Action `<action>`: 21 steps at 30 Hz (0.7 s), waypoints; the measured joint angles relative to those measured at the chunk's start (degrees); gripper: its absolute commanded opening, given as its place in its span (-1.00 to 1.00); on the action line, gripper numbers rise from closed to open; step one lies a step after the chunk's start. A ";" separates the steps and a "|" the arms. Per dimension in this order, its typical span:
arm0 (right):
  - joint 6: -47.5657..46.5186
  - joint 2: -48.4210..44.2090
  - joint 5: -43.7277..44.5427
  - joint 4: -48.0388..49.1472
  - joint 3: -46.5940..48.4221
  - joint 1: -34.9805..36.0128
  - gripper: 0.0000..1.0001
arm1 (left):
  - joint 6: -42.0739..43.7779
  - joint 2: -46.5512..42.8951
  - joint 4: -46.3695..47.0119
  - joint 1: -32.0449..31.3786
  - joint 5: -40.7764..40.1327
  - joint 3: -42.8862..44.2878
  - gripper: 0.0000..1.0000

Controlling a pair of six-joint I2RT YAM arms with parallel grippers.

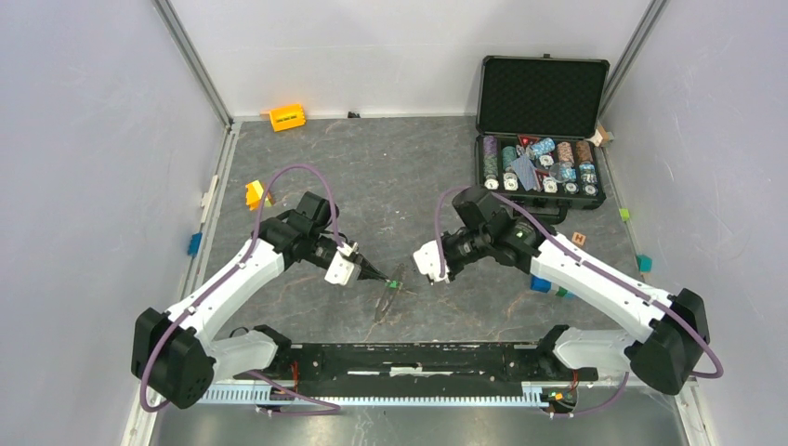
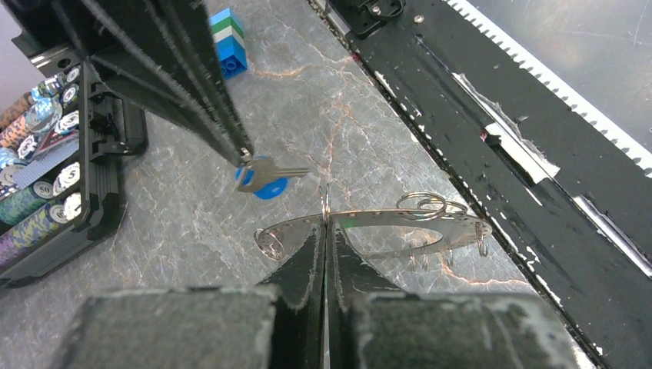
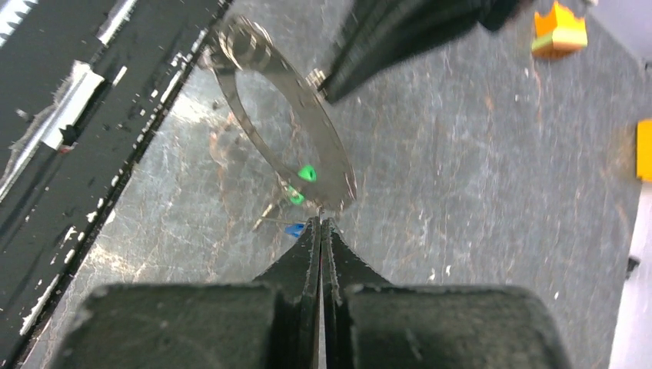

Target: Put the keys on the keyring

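The keyring [image 2: 400,219], a flat metal ring with a perforated rim and several small split rings hanging from it, is held above the table. My left gripper [image 2: 325,227] is shut on its rim beside an upright split ring. My right gripper [image 3: 321,223] is shut on the blue-headed key [image 2: 263,178], blade pointing towards the keyring, a short way from its rim. In the right wrist view the blue head [image 3: 294,229] peeks out left of the fingertips. The green key head [image 3: 307,173] shows at the keyring [image 3: 286,115] near that end; I cannot tell how it is attached. From above, my left gripper is at the keyring [image 1: 387,299] and my right one a short way to its right.
An open black case of poker chips [image 1: 539,139] stands at the back right. A blue and green block [image 1: 545,285] lies by the right arm. Yellow and orange blocks [image 1: 286,117] [image 1: 254,193] lie at the back left. The black base rail [image 1: 418,358] runs along the near edge.
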 measured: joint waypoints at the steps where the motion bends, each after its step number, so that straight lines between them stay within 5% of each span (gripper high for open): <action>1: -0.39 -0.26 0.24 -0.50 0.39 1.18 -1.00 | 0.00 0.07 0.00 0.00 0.17 0.00 -0.96; 21: -4.31 1.20 10.10 -4.04 6.47 13.00 -1.00 | 0.09 2.97 0.00 -0.13 6.43 0.00 -0.96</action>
